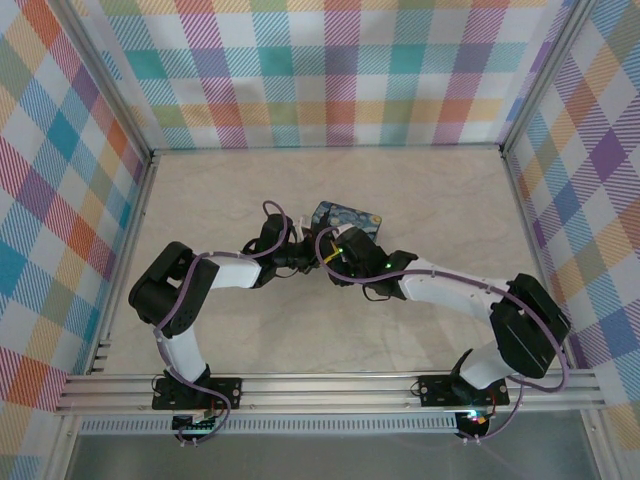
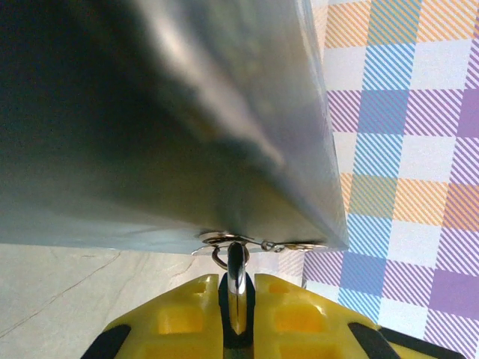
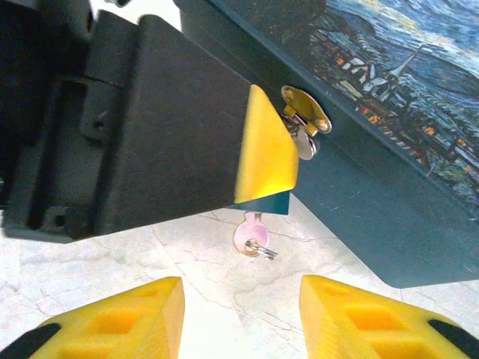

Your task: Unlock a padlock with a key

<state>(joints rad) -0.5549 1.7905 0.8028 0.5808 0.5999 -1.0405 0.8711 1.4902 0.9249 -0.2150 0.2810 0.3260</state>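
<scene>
Left gripper point(image 2: 238, 278): you are pinching the padlock tight between yellow pads.
Right gripper point(image 3: 239, 299): its jaws are hanging apart, gripping nothing.
Box point(image 3: 389, 67): glossy, painted blue.

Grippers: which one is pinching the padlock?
The left gripper, shut on the padlock at the painted box; the right gripper hangs open, empty.

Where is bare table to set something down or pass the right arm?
Free: the far strip of table between the blue box and the back wall; the left side between the left arm and left wall; the right side beyond the right arm. Crowded: mid-table, where the left gripper, shut on the padlock, and the open right gripper meet at the box.
</scene>
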